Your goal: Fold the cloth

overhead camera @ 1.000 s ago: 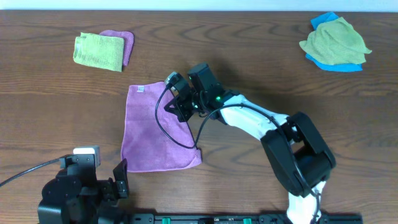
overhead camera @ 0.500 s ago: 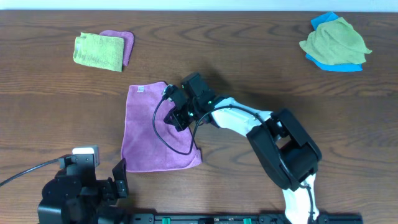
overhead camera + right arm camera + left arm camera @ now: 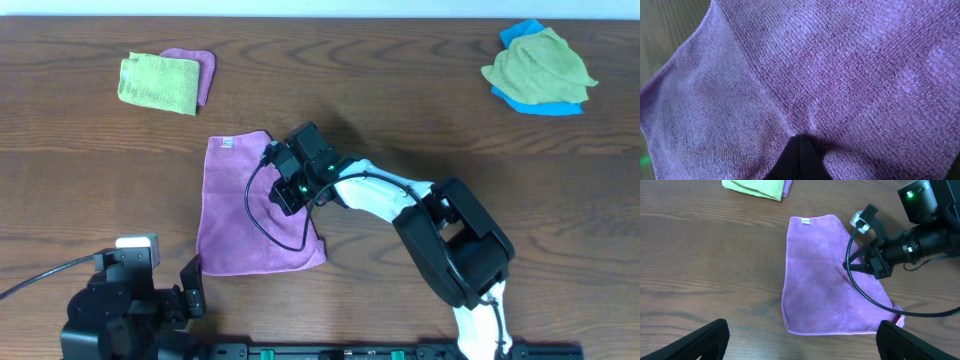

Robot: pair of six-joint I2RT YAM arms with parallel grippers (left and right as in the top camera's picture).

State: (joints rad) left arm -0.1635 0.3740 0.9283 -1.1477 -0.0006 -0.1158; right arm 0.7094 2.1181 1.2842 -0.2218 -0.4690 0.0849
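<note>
Now my right claw [image 3: 285, 195] is clamped shut, pressing down on the cloth [image 3: 245, 215] just inside its right edge.

From overhead I see the lilac cloth lying flat on the table [image 3: 100, 180] near the middle, a little to the left, with its white label [image 3: 226, 142] at the far left corner. On the right wrist camera the fabric puckers into creases that meet at the closed fingertips [image 3: 799, 150]. My left claw [image 3: 802, 326] hangs at the near edge with its fingers spread wide, holding nothing, apart from the cloth. A lime-green cloth [image 3: 158, 82] lies on a purple cloth [image 3: 205, 75] at the far left, and a green cloth [image 3: 538, 65] lies on a blue cloth [image 3: 548, 106] at the far right.
</note>
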